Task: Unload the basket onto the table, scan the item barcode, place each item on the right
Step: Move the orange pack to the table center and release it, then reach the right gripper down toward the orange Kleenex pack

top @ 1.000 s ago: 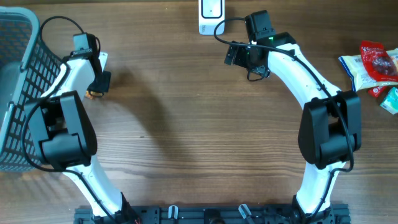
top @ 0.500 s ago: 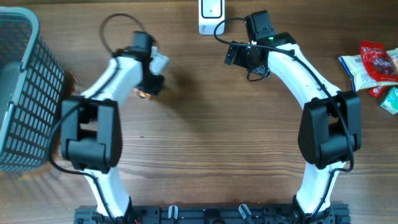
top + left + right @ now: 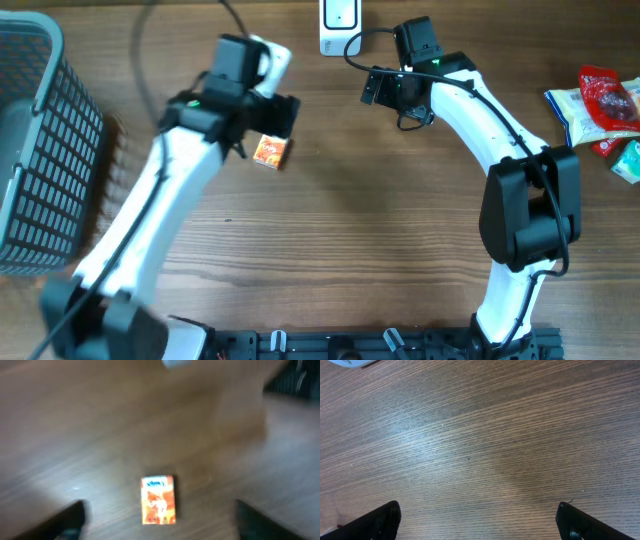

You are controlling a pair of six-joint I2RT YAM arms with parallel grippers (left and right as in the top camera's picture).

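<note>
Left tool [image 3: 266, 122]: released, both fingers spread wide, grasping nothing. In my left wrist view one dark finger [image 3: 70, 519] sits at the lower left corner and the other at the lower right. That view is motion-blurred.

Task item: small orange box [image 3: 158, 499]. It lies face up on the wooden table [image 3: 330, 230], long side pointing away from the wrist camera. It sits between my two left fingers and is well clear of both. From overhead the box shows just below the left tool, on the side nearer my base. It has a white band at one end. The print is too blurred to read, and I cannot tell where a barcode sits.

White scanner [image 3: 340, 25]: at the far edge of the table, between my two arms. The orange box is apart from it, nearer and to the left.

Right tool [image 3: 479, 524]: released, fingers far apart at the bottom corners of the right wrist view. Only bare wood grain shows between them. Overhead, it hangs just right of the scanner.

Other objects: wire basket [image 3: 40, 150] at the left edge of the table, and snack packets [image 3: 605, 105] at the right edge, well apart from both tools.
</note>
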